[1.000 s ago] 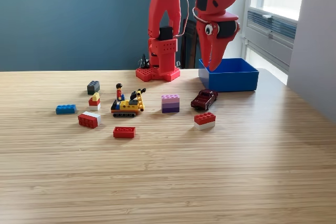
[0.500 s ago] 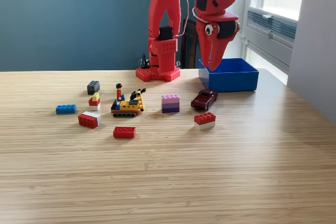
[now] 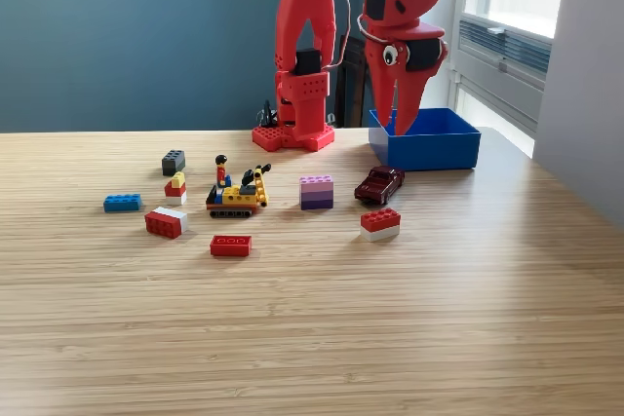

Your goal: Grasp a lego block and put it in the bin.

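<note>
— One bin [image 3: 426, 148]: shallow, rectangular, bright blue, straight-walled, at the counter's [image 3: 322, 338] far edge toward the exterior view's right.
— And the red pincer [image 3: 402, 128]?
— Hanging tips-down over the bin's near-left corner, jaws now slightly spread; narrower a second ago.
— Anything inside the bin?
— Cannot tell; interior hidden behind the front wall.
— Blocks?
— Unmoved: red-and-white block [image 3: 379, 223], purple block [image 3: 316, 192], flat red block [image 3: 231, 245], all loose on the counter.
</note>
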Robot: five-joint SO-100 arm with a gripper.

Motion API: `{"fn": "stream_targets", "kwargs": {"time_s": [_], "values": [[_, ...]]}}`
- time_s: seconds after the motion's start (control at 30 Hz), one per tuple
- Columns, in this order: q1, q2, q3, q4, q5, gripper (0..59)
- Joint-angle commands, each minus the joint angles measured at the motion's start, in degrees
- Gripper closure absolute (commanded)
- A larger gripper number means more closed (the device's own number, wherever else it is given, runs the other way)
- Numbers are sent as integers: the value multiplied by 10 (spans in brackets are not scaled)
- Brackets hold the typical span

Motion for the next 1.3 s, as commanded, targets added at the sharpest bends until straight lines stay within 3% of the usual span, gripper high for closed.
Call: {"fn": "stream_targets", "kwargs": {"time_s": [0.03, 0.33, 0.5, 0.73, 1.03, 1.3], "values": [[-12, 54, 16, -18, -47, 415], [-17, 54, 101, -77, -160, 386], [-20, 63, 207, -133, -213, 348], [-33, 66, 266, -135, -263, 307], [-38, 66, 323, -177, -293, 309], [-37, 65, 412, -286, -312, 303]]}}
